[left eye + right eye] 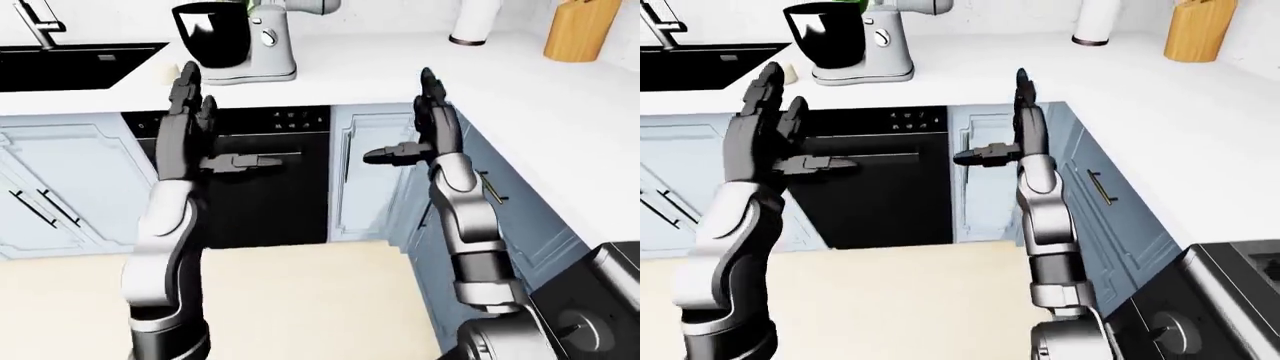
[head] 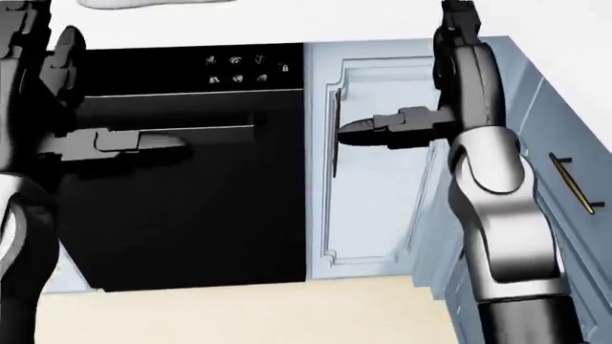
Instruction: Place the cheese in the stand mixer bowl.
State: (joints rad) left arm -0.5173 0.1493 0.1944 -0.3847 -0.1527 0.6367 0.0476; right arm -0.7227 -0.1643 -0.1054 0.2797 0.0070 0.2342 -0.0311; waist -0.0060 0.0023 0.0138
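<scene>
While both arms stand raised before the black dishwasher (image 1: 262, 180), the left hand (image 1: 187, 112) and the right hand (image 1: 432, 112) point their fingers up with the thumbs jutting sideways toward each other, spread wide and holding nothing. The stand mixer (image 1: 268, 41) sits near the worktop (image 1: 390, 71) edge just right of the sink (image 1: 75, 64), its dark bowl (image 1: 212, 36) on the mixer's left side. A small pale thing (image 1: 790, 73) lies at the bowl's left by the sink's corner; I cannot tell whether it is the cheese.
</scene>
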